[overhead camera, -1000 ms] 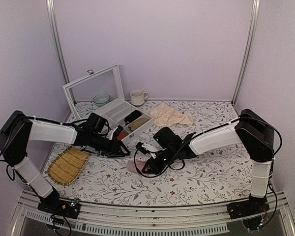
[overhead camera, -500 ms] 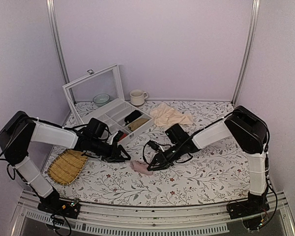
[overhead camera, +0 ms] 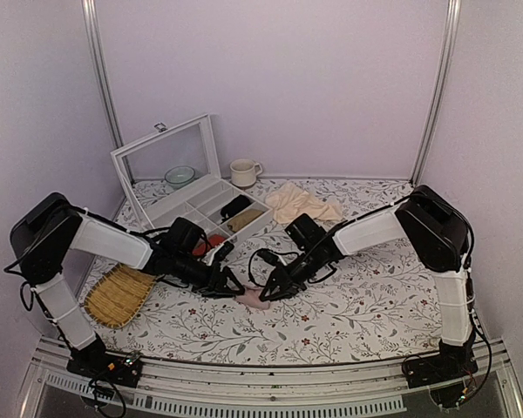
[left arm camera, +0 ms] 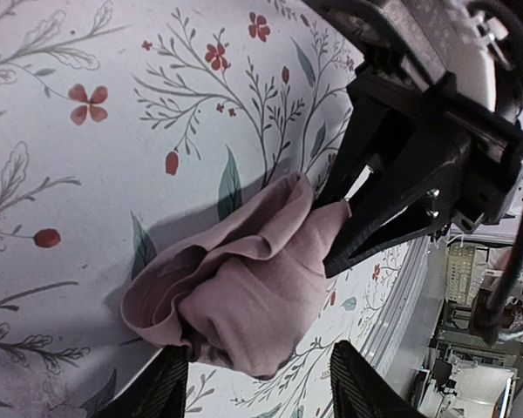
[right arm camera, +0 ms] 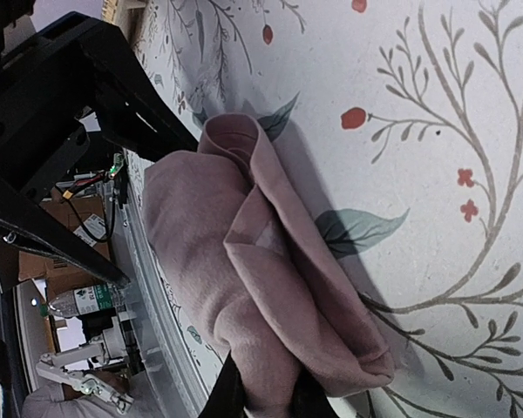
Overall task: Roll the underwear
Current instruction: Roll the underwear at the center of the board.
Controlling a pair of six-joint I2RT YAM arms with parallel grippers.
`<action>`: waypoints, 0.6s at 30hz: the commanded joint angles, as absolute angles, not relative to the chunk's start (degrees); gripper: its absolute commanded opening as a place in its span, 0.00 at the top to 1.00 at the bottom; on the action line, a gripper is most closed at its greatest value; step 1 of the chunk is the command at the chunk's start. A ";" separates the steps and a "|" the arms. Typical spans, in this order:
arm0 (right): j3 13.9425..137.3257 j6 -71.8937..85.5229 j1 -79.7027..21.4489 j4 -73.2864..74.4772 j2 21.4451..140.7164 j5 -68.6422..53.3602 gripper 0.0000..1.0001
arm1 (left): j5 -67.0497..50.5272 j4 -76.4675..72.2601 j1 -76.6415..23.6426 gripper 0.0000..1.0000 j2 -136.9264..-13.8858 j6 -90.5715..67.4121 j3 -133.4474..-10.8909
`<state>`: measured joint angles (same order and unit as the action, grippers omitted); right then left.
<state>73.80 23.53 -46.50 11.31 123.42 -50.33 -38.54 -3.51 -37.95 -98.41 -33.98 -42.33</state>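
Note:
The underwear [overhead camera: 251, 298] lies as a crumpled dusty-pink bundle on the floral tablecloth, between the two grippers. Its cream waistband is hidden in the folds. My left gripper [overhead camera: 230, 285] sits at the bundle's left end. In the left wrist view its fingers [left arm camera: 170, 392] are spread wide on either side of the pink fabric [left arm camera: 253, 296], so this gripper [left arm camera: 260, 355] is open. My right gripper [overhead camera: 267, 291] is at the bundle's right end. In the right wrist view it [right arm camera: 266, 387] is shut on a fold of the fabric [right arm camera: 244, 287].
A white organiser box [overhead camera: 211, 205] with its lid raised stands at the back left, and a small red bundle [overhead camera: 204, 247] lies by its near edge. A beige cloth [overhead camera: 301, 205], a mug [overhead camera: 242, 171] and a green bowl [overhead camera: 179, 176] are further back. A woven tray [overhead camera: 119, 293] lies left.
My left gripper has moved right, up to the pink bundle. My right gripper has barely moved and is still closed on the bundle's right end.

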 commanded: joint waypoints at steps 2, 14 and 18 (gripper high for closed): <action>76.25 20.01 -47.46 21.12 128.98 -42.06 1.00 | -38.81 -5.00 -38.94 0.44 -101.05 -34.10 -44.35; 79.58 17.56 -49.03 25.00 130.03 -40.23 1.00 | -37.89 -4.49 -39.44 0.79 -104.52 -34.35 -46.12; 80.70 16.91 -49.20 26.16 130.09 -39.73 1.00 | -37.70 -3.93 -39.89 0.91 -104.93 -34.09 -46.23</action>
